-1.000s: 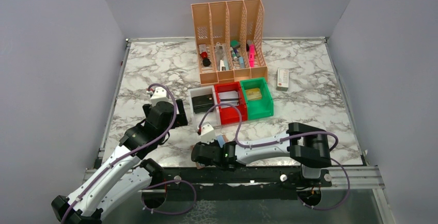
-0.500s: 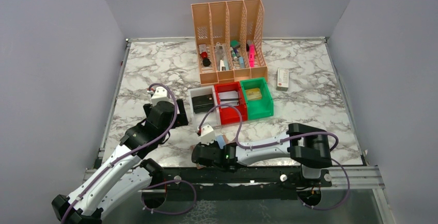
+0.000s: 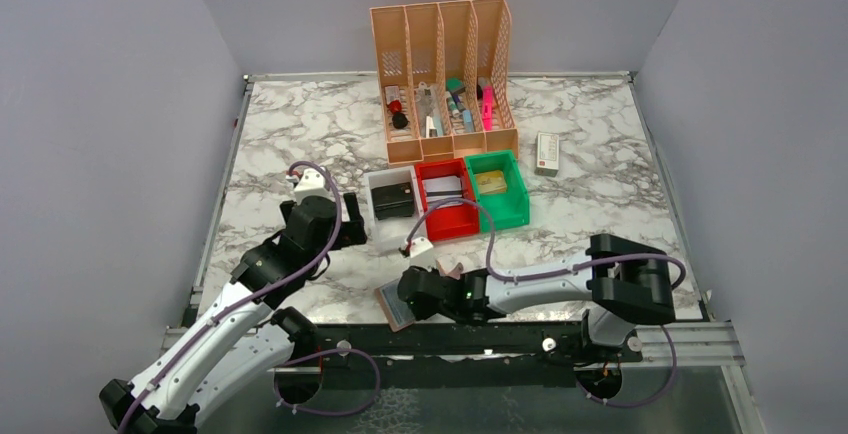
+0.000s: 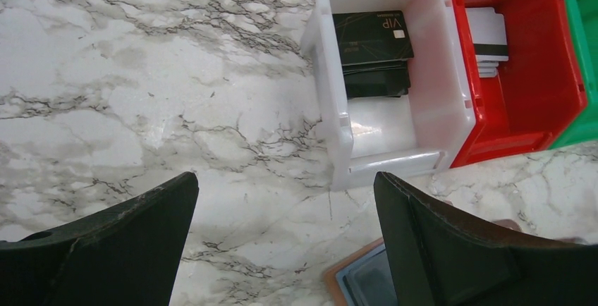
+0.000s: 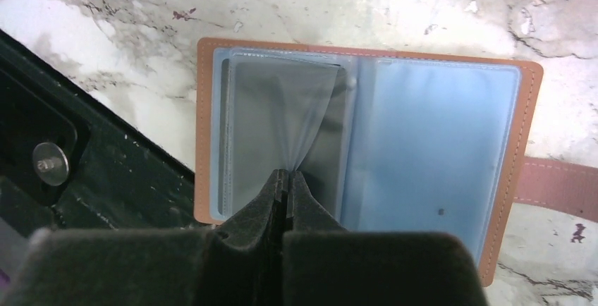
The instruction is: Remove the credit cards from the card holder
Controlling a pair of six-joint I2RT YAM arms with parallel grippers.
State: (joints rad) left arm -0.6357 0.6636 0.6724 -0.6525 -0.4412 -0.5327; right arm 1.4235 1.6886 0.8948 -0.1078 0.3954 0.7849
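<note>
The tan-brown card holder [image 5: 525, 108] lies open near the table's front edge, its bluish clear pockets facing up. A dark credit card [image 5: 247, 130] sits in its left pocket. My right gripper [image 5: 285, 177] is shut, pinching a clear pocket flap [image 5: 300, 108] and pulling it up into a point. In the top view the holder [image 3: 390, 307] lies just left of the right gripper [image 3: 412, 297]. My left gripper [image 4: 285, 179] is open and empty above bare marble, with a corner of the holder [image 4: 356, 281] beside its right finger. In the top view the left gripper [image 3: 352, 220] hovers left of the bins.
A white bin [image 4: 331, 108] holds dark cards [image 4: 371, 38]. A red bin [image 4: 557, 101] holds white cards [image 4: 488, 38], and a green bin [image 3: 497, 190] stands beside it. A tan file organiser [image 3: 443, 79] and a small white box [image 3: 547, 153] stand behind. The black front rail [image 5: 42, 165] is close.
My right gripper has closed on a clear flap over the holder's left part, and the holder now shows open by the front edge. The left arm has barely moved.
</note>
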